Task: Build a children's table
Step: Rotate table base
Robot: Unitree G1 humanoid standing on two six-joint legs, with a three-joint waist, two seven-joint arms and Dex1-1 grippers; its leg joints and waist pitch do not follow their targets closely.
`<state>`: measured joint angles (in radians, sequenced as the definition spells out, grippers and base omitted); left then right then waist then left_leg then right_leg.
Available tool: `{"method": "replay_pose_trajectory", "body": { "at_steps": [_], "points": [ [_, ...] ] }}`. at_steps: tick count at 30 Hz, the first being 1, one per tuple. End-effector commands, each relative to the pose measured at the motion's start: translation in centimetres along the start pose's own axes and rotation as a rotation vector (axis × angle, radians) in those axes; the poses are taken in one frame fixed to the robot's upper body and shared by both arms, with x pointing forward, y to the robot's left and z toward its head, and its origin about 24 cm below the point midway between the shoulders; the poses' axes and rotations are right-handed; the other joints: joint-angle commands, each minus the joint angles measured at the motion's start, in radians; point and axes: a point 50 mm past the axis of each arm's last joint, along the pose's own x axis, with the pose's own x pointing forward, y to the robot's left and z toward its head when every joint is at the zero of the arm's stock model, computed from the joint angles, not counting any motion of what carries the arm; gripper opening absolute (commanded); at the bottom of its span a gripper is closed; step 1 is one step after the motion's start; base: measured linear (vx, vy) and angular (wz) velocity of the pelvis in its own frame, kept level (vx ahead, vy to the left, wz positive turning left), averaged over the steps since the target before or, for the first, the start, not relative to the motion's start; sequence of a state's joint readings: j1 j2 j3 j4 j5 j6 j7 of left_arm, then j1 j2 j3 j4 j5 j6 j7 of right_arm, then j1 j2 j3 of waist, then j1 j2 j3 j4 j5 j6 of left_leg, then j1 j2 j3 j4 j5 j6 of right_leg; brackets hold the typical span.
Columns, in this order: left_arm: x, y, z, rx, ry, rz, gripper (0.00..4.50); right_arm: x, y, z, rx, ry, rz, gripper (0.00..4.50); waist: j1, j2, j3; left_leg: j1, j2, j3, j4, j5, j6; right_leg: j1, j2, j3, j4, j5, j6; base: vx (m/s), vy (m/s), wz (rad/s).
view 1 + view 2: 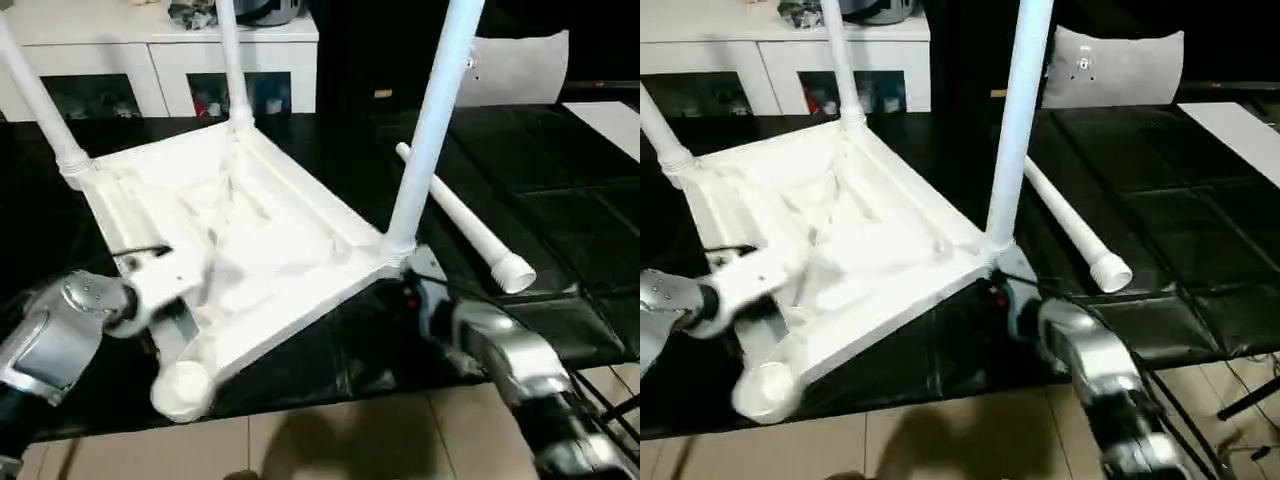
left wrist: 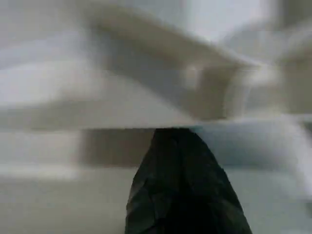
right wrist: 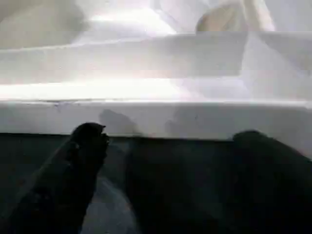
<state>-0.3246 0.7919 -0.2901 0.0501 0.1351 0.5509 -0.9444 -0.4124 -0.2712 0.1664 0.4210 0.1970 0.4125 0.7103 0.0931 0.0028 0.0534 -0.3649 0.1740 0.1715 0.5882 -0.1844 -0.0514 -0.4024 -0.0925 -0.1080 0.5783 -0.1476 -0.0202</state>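
From the left eye view we see the table top [image 1: 250,250] lying underside up on the black mat [image 1: 560,260], with three legs [image 1: 432,120] standing in their corner sockets. The fourth leg [image 1: 460,225] lies loose on the mat just beside the top, and the near socket [image 1: 182,388] stands empty. Our left end effector [image 1: 150,262] is moving quickly over the ribbed underside near that socket; our right arm [image 1: 510,370] reaches toward the near right corner.

From the right eye view, the loose leg [image 1: 1065,225] sits within easy reach of our right arm.

In the left wrist view our left end effector's fingers [image 2: 185,185] are pressed together against a white rib [image 2: 146,107], holding nothing that we can make out.

In the right wrist view our right end effector [image 3: 165,141] stands spread wide before the top's edge [image 3: 156,117].

We judge the next step is fetching the loose leg: grip it mid-shaft, keep it upright, and steady the top while seating it.
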Motion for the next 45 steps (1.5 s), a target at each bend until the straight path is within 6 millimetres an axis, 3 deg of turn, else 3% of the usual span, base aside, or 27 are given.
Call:
{"method": "replay_pose_trajectory", "body": {
  "at_steps": [1, 3, 4, 5, 8, 11, 14, 17, 22, 25, 26, 28, 29, 34, 37, 39, 41, 43, 45],
  "points": [
    [1.3, -1.8, 0.7, 0.025, -0.059, -0.135, 0.04, 0.4, -0.1, 0.4, -0.024, -0.004, -0.014, 4.50, -0.002, 0.011, -0.059, 0.018, 0.055, -0.024, -0.082, -0.339, -0.033, 0.038, -0.072, 0.060, -0.065, -0.361, -0.181, 0.000, 0.000, 0.00],
    [2.6, -3.1, 1.5, 0.035, -0.137, -0.239, 0.04, 1.2, -0.7, 1.1, -0.022, -0.023, -0.080, 4.50, -0.004, 0.011, -0.059, 0.019, 0.055, -0.024, -0.083, -0.349, -0.041, 0.038, -0.072, 0.060, -0.066, -0.379, -0.173, 0.000, 0.000, 0.00],
    [2.9, -3.7, 2.2, 0.029, -0.174, -0.278, 0.04, 1.5, -0.9, 1.5, -0.018, -0.035, -0.099, 4.50, -0.006, 0.001, -0.059, 0.019, 0.055, -0.024, -0.084, -0.349, -0.041, 0.039, -0.071, 0.060, -0.067, -0.386, -0.172, 0.000, 0.000, 0.00],
    [3.1, -4.2, 2.8, 0.031, -0.206, -0.314, 0.04, 1.7, -1.0, 1.8, -0.017, -0.045, -0.113, 4.50, -0.004, 0.006, -0.059, 0.021, 0.055, -0.024, -0.083, -0.353, -0.045, 0.037, -0.076, 0.062, -0.067, -0.403, -0.172, 0.000, 0.000, 0.00],
    [3.2, -5.3, 4.7, 0.016, -0.302, -0.415, 0.04, 2.5, -1.0, 2.7, -0.020, -0.067, -0.124, 4.50, -0.012, 0.003, -0.058, 0.018, 0.057, -0.023, -0.085, -0.357, -0.044, 0.040, -0.072, 0.065, -0.065, -0.412, -0.161, 0.000, 0.000, 0.00],
    [3.4, -5.9, 6.1, 0.006, -0.376, -0.476, 0.04, 3.0, -0.8, 3.1, -0.024, -0.077, -0.120, 4.50, -0.015, 0.002, -0.064, 0.013, 0.054, -0.021, -0.082, -0.302, -0.034, 0.046, -0.073, 0.065, -0.060, -0.365, -0.169, 0.000, 0.000, 0.00],
    [4.5, -6.4, 7.2, -0.014, -0.421, -0.509, 0.04, 3.5, -0.8, 3.2, -0.032, -0.079, -0.126, 4.50, -0.025, -0.003, -0.068, 0.008, 0.050, -0.015, -0.075, -0.236, -0.012, 0.049, -0.068, 0.066, -0.052, -0.275, -0.201, 0.000, 0.000, 0.00],
    [5.3, -6.9, 8.3, -0.035, -0.464, -0.533, 0.04, 3.6, -0.9, 3.2, -0.032, -0.082, -0.130, 4.50, -0.033, -0.005, -0.067, 0.005, 0.049, -0.012, -0.072, -0.226, 0.004, 0.052, -0.070, 0.064, -0.055, -0.297, -0.200, 0.000, 0.000, 0.00],
    [7.4, -6.4, 10.7, -0.044, -0.490, -0.382, 0.04, 3.3, -1.6, 3.3, -0.030, -0.096, -0.190, 4.50, -0.032, -0.004, -0.065, 0.010, 0.050, -0.013, -0.071, -0.250, 0.006, 0.049, -0.066, 0.062, -0.063, -0.341, -0.187, 0.000, 0.000, 0.00],
    [8.7, -5.9, 11.8, -0.091, -0.482, -0.256, 0.04, 2.8, -2.2, 3.5, -0.021, -0.112, -0.221, 4.50, -0.032, -0.005, -0.065, 0.010, 0.050, -0.014, -0.071, -0.274, 0.005, 0.050, -0.066, 0.060, -0.069, -0.377, -0.168, 0.000, 0.000, 0.00],
    [8.9, -5.8, 12.0, -0.106, -0.486, -0.228, 0.04, 2.7, -2.3, 3.5, -0.020, -0.114, -0.225, 4.50, -0.029, -0.005, -0.066, 0.015, 0.049, -0.014, -0.068, -0.284, 0.005, 0.047, -0.068, 0.059, -0.076, -0.406, -0.153, 0.000, 0.000, 0.00],
    [9.1, -5.7, 12.5, -0.131, -0.503, -0.189, 0.04, 2.5, -2.5, 3.4, -0.015, -0.120, -0.230, 4.50, -0.030, -0.008, -0.066, 0.005, 0.049, -0.017, -0.070, -0.269, 0.013, 0.054, -0.070, 0.057, -0.075, -0.411, -0.147, 0.000, 0.000, 0.00],
    [9.2, -5.7, 12.8, -0.144, -0.518, -0.184, 0.04, 2.3, -2.6, 3.3, -0.013, -0.124, -0.233, 4.50, -0.027, -0.007, -0.067, 0.008, 0.049, -0.016, -0.068, -0.264, 0.017, 0.051, -0.070, 0.056, -0.077, -0.418, -0.144, 0.000, 0.000, 0.00],
    [9.0, -6.0, 13.2, -0.158, -0.552, -0.168, 0.04, 1.3, -3.1, 3.6, 0.006, -0.177, -0.266, 4.50, -0.022, -0.007, -0.071, 0.005, 0.053, -0.014, -0.067, -0.224, 0.037, 0.051, -0.067, 0.057, -0.068, -0.335, -0.168, 0.000, 0.000, 0.00],
    [8.4, -5.4, 13.3, -0.197, -0.612, -0.117, 0.21, 0.4, -3.3, 4.0, 0.024, -0.224, -0.293, 4.50, -0.021, -0.008, -0.072, 0.005, 0.054, -0.014, -0.068, -0.217, 0.044, 0.053, -0.065, 0.057, -0.064, -0.298, -0.178, 0.000, 0.000, 0.00],
    [6.5, -3.9, 13.2, -0.340, -0.726, 0.008, 0.33, -1.3, -3.7, 4.5, 0.028, -0.265, -0.385, 4.50, -0.022, -0.020, -0.071, 0.003, 0.059, -0.012, -0.068, -0.201, 0.048, 0.054, -0.067, 0.059, -0.062, -0.287, -0.182, 0.000, 0.000, 0.00],
    [5.7, -3.0, 12.9, -0.402, -0.752, 0.106, 0.52, -2.0, -3.7, 4.6, 0.049, -0.267, -0.420, 4.50, -0.021, -0.017, -0.069, 0.005, 0.059, -0.012, -0.069, -0.200, 0.047, 0.052, -0.065, 0.059, -0.062, -0.298, -0.184, 0.000, 0.000, 0.00],
    [4.7, -1.7, 12.3, -0.493, -0.779, 0.238, 0.64, -2.7, -3.2, 5.0, 0.087, -0.293, -0.447, 4.50, -0.019, -0.024, -0.065, 0.007, 0.055, -0.011, -0.070, -0.227, 0.046, 0.047, -0.063, 0.056, -0.072, -0.369, -0.147, 0.000, 0.000, 0.00],
    [3.8, -0.9, 11.6, -0.569, -0.801, 0.328, 0.77, -3.3, -2.8, 5.2, 0.101, -0.312, -0.470, 4.50, -0.018, -0.024, -0.062, 0.008, 0.052, -0.013, -0.071, -0.250, 0.036, 0.044, -0.063, 0.053, -0.082, -0.451, -0.099, 0.000, 0.000, 0.00]
  ]
}}
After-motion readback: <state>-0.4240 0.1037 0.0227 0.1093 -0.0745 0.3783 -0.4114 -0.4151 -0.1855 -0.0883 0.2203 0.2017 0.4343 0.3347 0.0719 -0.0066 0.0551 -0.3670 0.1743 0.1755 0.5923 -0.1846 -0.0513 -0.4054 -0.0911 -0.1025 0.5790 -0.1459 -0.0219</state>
